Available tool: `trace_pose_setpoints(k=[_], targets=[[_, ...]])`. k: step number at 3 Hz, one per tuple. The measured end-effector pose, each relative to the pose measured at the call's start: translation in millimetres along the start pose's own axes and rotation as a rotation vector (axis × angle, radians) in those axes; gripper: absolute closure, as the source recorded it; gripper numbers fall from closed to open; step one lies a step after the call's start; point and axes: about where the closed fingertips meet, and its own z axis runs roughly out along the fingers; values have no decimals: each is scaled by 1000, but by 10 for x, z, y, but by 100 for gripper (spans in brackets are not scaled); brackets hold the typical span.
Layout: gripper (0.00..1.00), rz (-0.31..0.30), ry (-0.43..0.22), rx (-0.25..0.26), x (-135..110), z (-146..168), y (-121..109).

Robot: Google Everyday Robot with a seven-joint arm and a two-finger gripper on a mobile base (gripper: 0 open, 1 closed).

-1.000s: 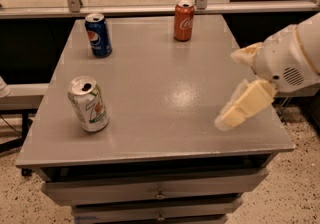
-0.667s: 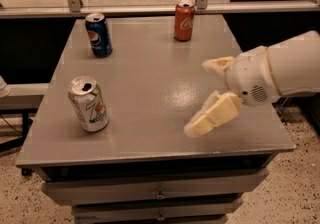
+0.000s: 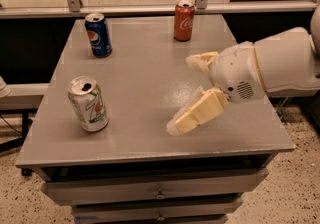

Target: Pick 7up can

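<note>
The 7up can (image 3: 88, 104) is silver-white with green lettering and a red spot. It stands upright near the front left of the grey table (image 3: 145, 68), its open top showing. My gripper (image 3: 182, 95) comes in from the right on a white arm and hovers over the table's middle right. Its two cream fingers are spread apart and hold nothing. One finger (image 3: 196, 113) points down-left toward the can, the other (image 3: 201, 61) sits higher. The gripper is well to the right of the can.
A blue Pepsi can (image 3: 98, 34) stands at the back left. A red Coca-Cola can (image 3: 184, 20) stands at the back middle. A metal rail (image 3: 150, 9) runs behind the table. Drawers (image 3: 160, 195) sit under the tabletop.
My gripper and arm have moved left across the table, closer to the 7up can. The cans have not moved.
</note>
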Motion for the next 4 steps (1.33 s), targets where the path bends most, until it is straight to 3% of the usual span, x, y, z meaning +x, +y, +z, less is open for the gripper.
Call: trace_pose_setpoints(k=[1, 3, 4], targets=[[0, -21, -45, 4, -39, 57, -9], [0, -127, -234, -44, -383, 911, -70], [0, -157, -292, -66, -513, 1312, -49]])
